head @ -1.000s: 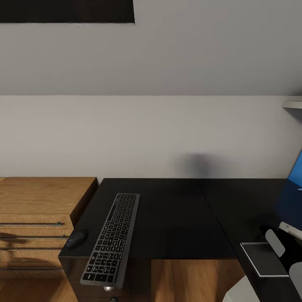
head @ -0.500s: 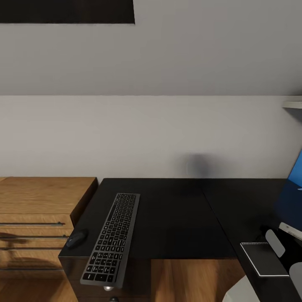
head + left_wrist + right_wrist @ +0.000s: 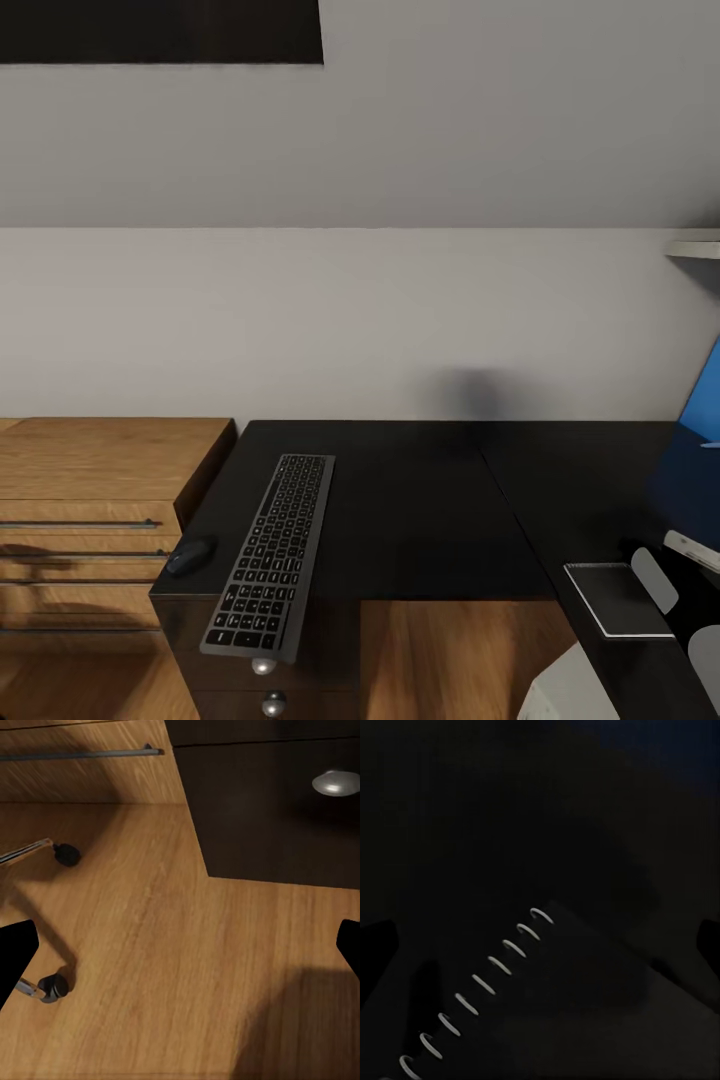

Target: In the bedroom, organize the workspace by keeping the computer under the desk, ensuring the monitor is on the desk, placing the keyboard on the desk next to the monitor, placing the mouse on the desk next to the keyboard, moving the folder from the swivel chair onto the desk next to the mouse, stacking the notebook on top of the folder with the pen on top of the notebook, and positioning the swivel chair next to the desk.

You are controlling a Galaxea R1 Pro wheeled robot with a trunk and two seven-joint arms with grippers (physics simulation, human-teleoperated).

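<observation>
A glossy black L-shaped desk (image 3: 420,510) stands against a pale grey wall in the head view, with a wooden dresser (image 3: 95,500) just beside its left end. The keyboard (image 3: 270,555) lies slantwise on the surface near that end, its near edge reaching past the front rim, and the small dark mouse (image 3: 190,554) sits just beside it at the desk's left edge. On the right wing of the surface, the grey spiral-bound notebook (image 3: 618,598) lies flat, with a bright blue panel (image 3: 702,405) rising at the picture's right edge. Round silver drawer knobs (image 3: 263,666) show under the keyboard end.

In the left wrist view, the left end effector (image 3: 180,952) hangs released over the wooden floor (image 3: 150,945), its fingers spread wide, near a black drawer front with a silver knob (image 3: 335,782) and two chair casters (image 3: 52,986). In the right wrist view, the right end effector (image 3: 540,945) hovers spread open above the notebook's wire spiral (image 3: 480,982).
</observation>
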